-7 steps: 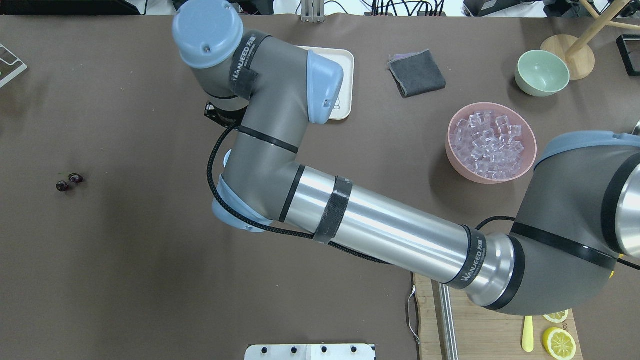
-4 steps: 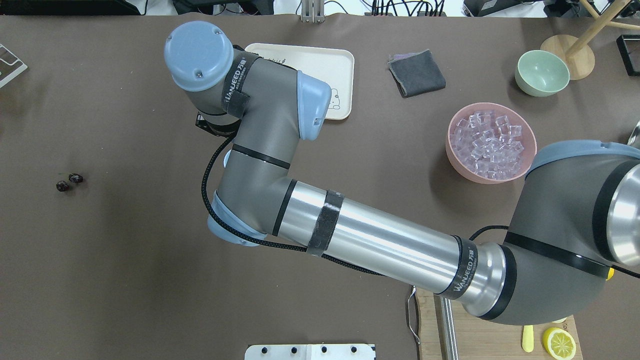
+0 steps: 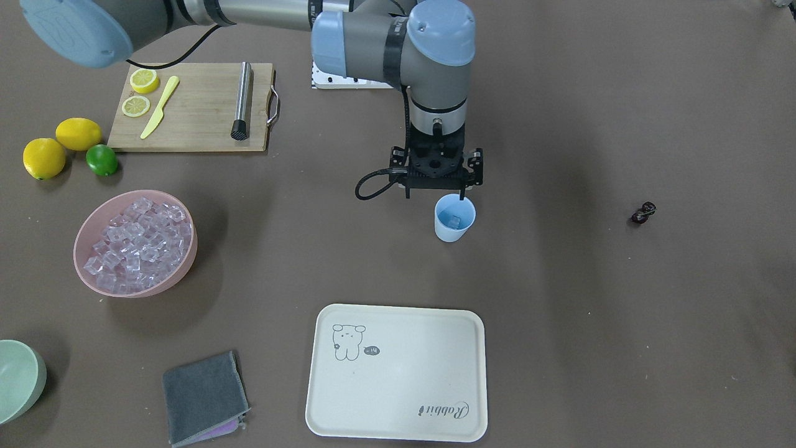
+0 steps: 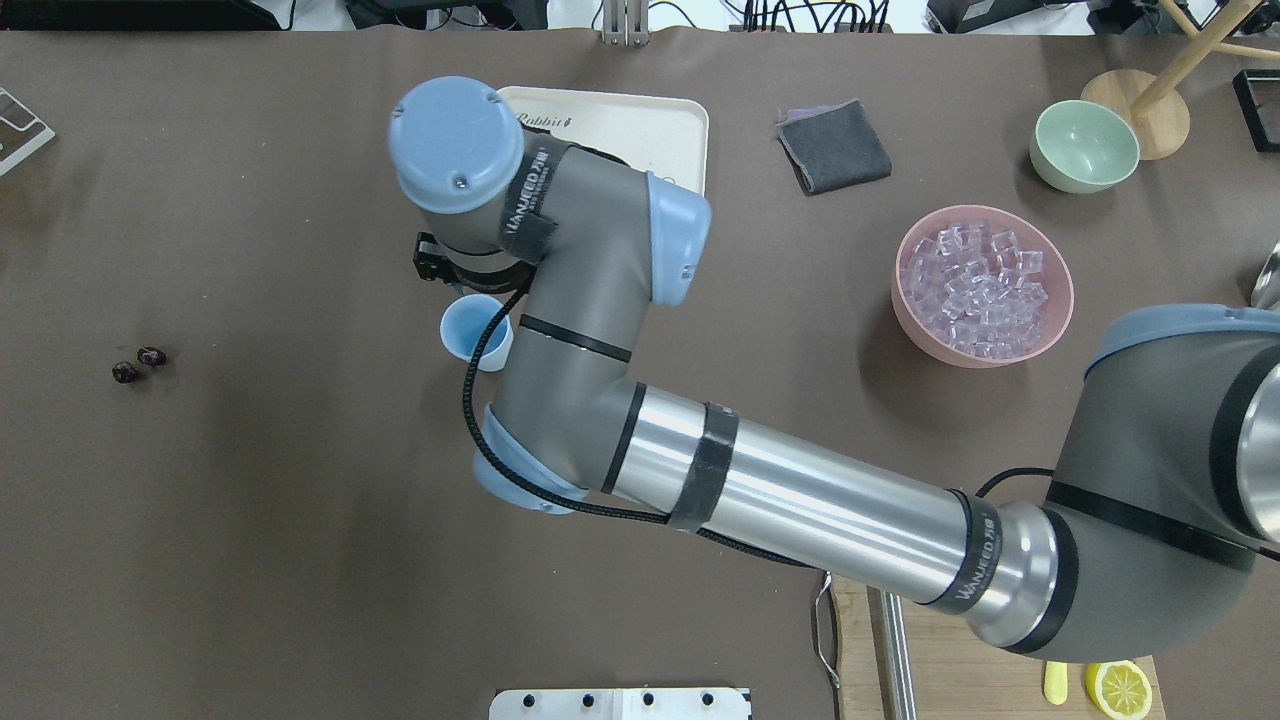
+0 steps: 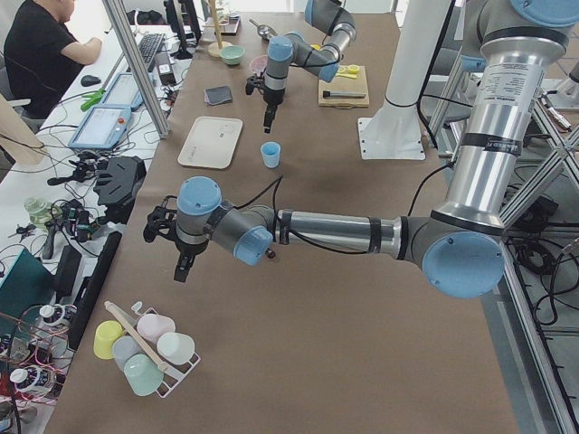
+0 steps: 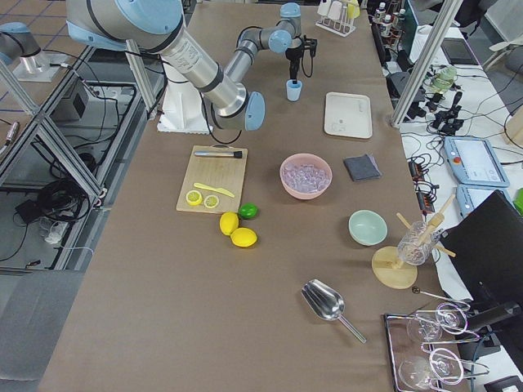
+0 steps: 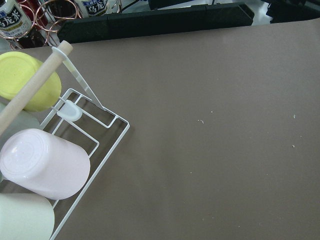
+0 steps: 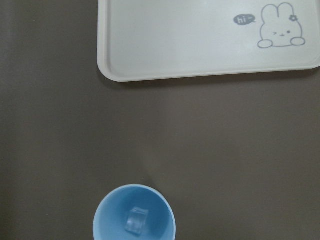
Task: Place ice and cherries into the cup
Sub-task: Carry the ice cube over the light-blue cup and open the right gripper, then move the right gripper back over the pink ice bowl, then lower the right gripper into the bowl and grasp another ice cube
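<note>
The light-blue cup (image 3: 454, 218) stands upright mid-table with one clear ice cube (image 3: 454, 221) in it. It also shows in the overhead view (image 4: 470, 330) and the right wrist view (image 8: 134, 216). My right gripper (image 3: 435, 194) hangs just above the cup's robot-side rim, open and empty. More ice (image 3: 134, 242) fills the pink bowl (image 3: 186, 261). The cherries (image 3: 643, 213) lie on the table far to the cup's side, and show in the overhead view (image 4: 138, 363). My left gripper (image 5: 184, 265) shows only in the exterior left view, so I cannot tell if it is open.
A cream tray (image 3: 398, 373) lies beyond the cup. A grey cloth (image 3: 205, 398) and a green bowl (image 3: 18, 379) sit past the pink bowl. A cutting board (image 3: 193, 118), lemons and a lime (image 3: 101, 160) are near the robot. A cup rack (image 7: 95, 145) is under my left wrist.
My right wrist has moved back toward the robot and to the overhead view's right. The cup, hidden under the arm before, now shows beside it.
</note>
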Tool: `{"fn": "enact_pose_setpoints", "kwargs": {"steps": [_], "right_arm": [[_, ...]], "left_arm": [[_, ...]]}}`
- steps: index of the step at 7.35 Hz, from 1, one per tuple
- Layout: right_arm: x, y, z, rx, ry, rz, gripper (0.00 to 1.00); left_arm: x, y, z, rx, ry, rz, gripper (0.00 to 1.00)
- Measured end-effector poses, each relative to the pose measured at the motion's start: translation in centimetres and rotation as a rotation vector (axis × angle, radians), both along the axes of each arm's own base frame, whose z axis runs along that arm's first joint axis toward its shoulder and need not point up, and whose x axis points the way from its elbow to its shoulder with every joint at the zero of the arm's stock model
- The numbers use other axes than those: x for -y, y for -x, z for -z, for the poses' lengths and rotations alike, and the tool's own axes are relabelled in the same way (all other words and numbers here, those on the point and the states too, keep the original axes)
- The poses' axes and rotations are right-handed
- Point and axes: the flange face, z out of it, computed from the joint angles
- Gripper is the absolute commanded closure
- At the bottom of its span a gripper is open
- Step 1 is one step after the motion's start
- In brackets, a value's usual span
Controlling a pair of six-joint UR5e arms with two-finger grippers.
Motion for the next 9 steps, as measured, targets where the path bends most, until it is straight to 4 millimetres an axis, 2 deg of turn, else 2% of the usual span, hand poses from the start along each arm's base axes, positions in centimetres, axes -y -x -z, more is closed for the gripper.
{"fn": "enact_pose_setpoints", "kwargs": {"steps": [1,2,4,5,6,7,8,9], "right_arm": [[1.2,-3.8,-4.8,-0.026,-0.025,0.021,0.01],[3.2,-8.2,-10.2,-0.066,-0.047,0.051,0.01],[9.1,-20.7,-22.7,-0.154,-0.058,0.135,0.02],[10.4,-26.4,-28.6,-0.194,-0.071,0.194,0.02],[10.7,-30.1,-32.9,-0.229,-0.089,0.247,0.04],[10.6,-31.8,-35.1,-0.247,-0.088,0.267,0.04],[10.5,-32.1,-35.7,-0.251,-0.078,0.263,0.04],[10.3,-31.2,-35.2,-0.245,-0.068,0.256,0.06]], "left_arm": [[0.0,0.0,0.1,0.000,-0.001,0.000,0.02],[0.0,0.0,0.2,-0.001,-0.003,0.001,0.02],[0.0,0.0,0.9,-0.003,-0.014,0.003,0.02],[0.0,-0.1,1.1,-0.006,-0.012,0.008,0.02],[0.0,-0.1,1.4,-0.014,-0.007,0.018,0.02],[-0.2,-0.1,1.8,-0.018,-0.007,0.024,0.02],[-0.5,-0.1,2.0,-0.021,-0.010,0.027,0.02],[-0.7,0.0,2.2,-0.022,-0.012,0.028,0.02]]}}
